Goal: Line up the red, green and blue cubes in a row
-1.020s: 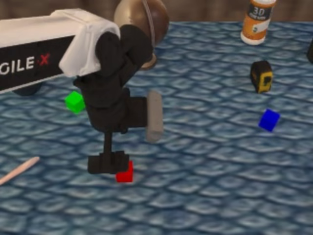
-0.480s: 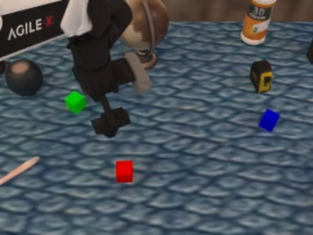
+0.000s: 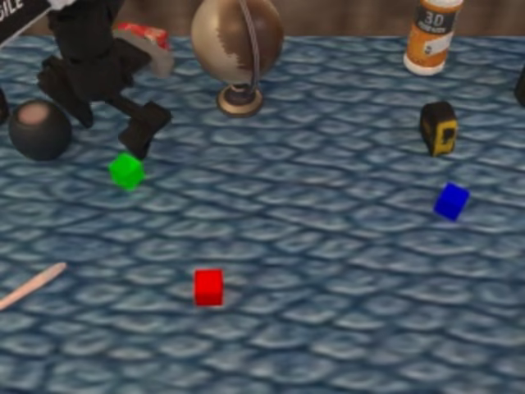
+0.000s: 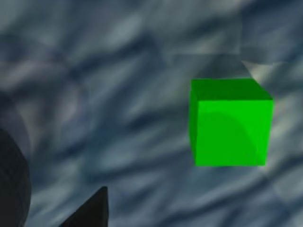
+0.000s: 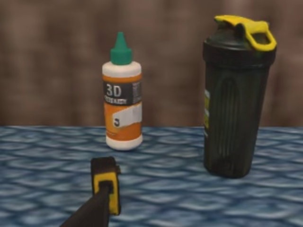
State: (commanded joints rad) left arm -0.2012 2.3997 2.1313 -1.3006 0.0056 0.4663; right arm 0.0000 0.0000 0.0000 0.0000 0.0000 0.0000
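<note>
The red cube (image 3: 208,287) sits released near the table's front edge. The left gripper (image 3: 141,131) has drawn back to the far left, hovering beside the green cube (image 3: 126,171), empty; its opening cannot be told. The blue cube (image 3: 451,201) stays right.

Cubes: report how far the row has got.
Done: the red cube sits alone at front centre, free of any gripper. In hand: the left gripper hovers just above the green cube, not holding it. Left: green and the blue cube, far right, both lie apart from red. No row yet.
</note>
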